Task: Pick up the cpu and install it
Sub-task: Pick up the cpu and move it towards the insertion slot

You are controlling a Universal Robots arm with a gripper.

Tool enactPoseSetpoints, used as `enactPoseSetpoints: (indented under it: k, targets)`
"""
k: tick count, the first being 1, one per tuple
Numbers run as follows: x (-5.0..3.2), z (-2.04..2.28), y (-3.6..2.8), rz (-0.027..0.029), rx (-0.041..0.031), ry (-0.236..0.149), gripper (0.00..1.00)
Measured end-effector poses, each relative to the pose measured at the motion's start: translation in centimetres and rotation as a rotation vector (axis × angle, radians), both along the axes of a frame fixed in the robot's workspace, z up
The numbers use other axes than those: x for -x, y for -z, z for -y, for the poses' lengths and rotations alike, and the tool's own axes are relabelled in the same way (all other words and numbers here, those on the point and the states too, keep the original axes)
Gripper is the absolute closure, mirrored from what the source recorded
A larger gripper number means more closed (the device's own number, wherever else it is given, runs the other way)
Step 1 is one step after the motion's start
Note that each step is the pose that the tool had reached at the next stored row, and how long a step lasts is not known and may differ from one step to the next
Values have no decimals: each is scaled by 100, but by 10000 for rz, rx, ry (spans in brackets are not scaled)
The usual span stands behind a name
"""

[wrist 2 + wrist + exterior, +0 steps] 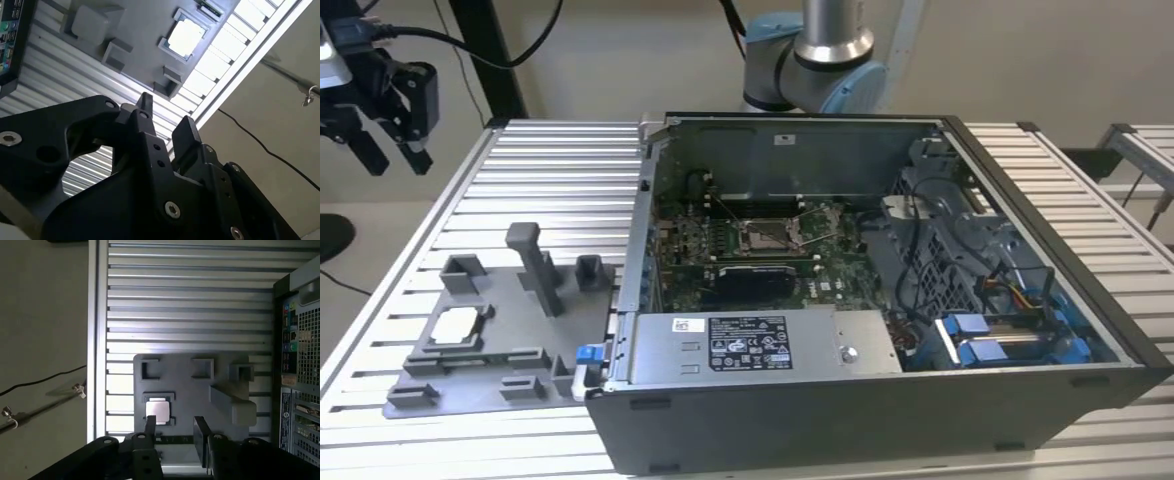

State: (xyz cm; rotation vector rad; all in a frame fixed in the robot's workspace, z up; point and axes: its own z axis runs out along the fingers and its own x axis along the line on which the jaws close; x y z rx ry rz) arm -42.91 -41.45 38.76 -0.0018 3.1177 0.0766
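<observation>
The cpu (458, 325) is a small pale silver square lying flat in a recess of a grey fixture plate (500, 345) at the exterior view's left. Both wrist views show it in its frame, the cpu (157, 411) in the first and the cpu (186, 37) in the second. My gripper (394, 155) hangs high above the table's far left corner, well away from the chip. It is open, and nothing sits between the black fingers (150, 432). The open computer case (881, 400) holds the motherboard socket (767, 237) with its metal frame.
An upright grey post (536, 265) and several low blocks stand on the fixture plate. A labelled grey power supply box (754, 343) sits at the case's front. The slatted metal table (547, 180) ends at an edge near the gripper, with floor and a cable (45, 380) beyond.
</observation>
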Motion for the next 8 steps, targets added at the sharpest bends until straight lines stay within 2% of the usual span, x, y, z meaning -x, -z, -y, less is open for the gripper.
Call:
enactPoseSetpoints:
  k: [8]
  targets:
    - [0,0,0,-2,0,0,0]
